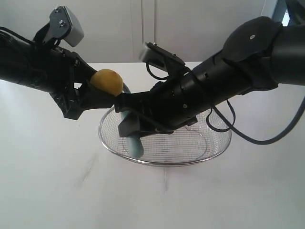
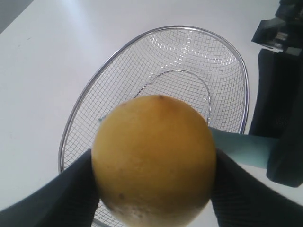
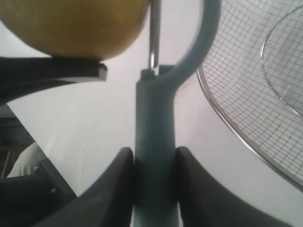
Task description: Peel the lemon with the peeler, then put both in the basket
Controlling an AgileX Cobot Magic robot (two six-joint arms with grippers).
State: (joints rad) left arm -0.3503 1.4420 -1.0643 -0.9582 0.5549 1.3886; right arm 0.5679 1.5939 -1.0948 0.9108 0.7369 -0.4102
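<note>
Small oval bright-yellow lemon [image 1: 106, 82] is clamped between the black fingers of the left pincer [image 2: 154, 185], held clear of the white desk [image 1: 47, 181] just left of centre in the exterior frame, above the left rim of the wide silver wire-mesh basket [image 1: 167, 163]. The pale teal Y-type peeler [image 3: 154, 142] is gripped by its handle in the right pincer [image 3: 154, 189]. Its long axis runs steeply from frame centre up to the lemon's right side. In the right wrist view the metal blade [image 3: 153, 38] lies just beside the skin; contact cannot be confirmed. Judged: peeling stroke pending, skin apparently intact.
</note>
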